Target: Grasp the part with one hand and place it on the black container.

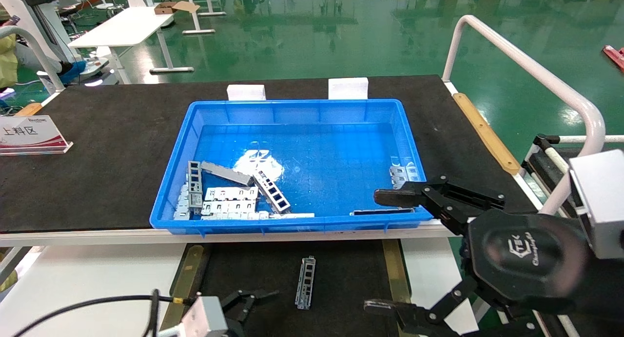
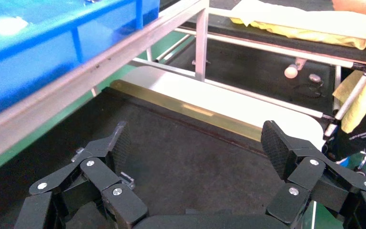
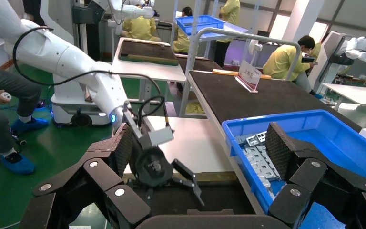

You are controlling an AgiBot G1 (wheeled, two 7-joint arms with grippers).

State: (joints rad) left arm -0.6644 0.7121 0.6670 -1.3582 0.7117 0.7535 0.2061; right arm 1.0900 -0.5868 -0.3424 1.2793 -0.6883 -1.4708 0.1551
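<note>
part down on the tray, both grippers empty

my right gripper (image 1: 385,251) hung wide open with nothing between its fingers, raised over the near right corner of the blue bin (image 1: 297,220). its upper finger sat above the bin's front rim and its lower finger reached out over the black container (image 1: 341,273) below. my left gripper (image 1: 246,303) sat low over the near left part of that container, spread open too and holding nothing.

the part (image 1: 305,282) lay flat on the black container, between my 2 grippers and clear of both, lengthwise away from me, roughly midway between the 2 yellowish side strips (image 1: 392,271). judged from that, the placing looked done or close to it.

more brackets (image 1: 229,200) lay heaped in the bin's near left corner, away from my right gripper, 1 long strip (image 1: 382,211) lay just under its upper finger, and a small cluster (image 1: 403,173) sat just beyond it.

risks as i saw them: if my right arm dropped or swung inward, its lower finger could sweep the part off line, or its upper finger could catch the bin rim and shift the bin. my left gripper, moving sideways, could nudge the part as well.
</note>
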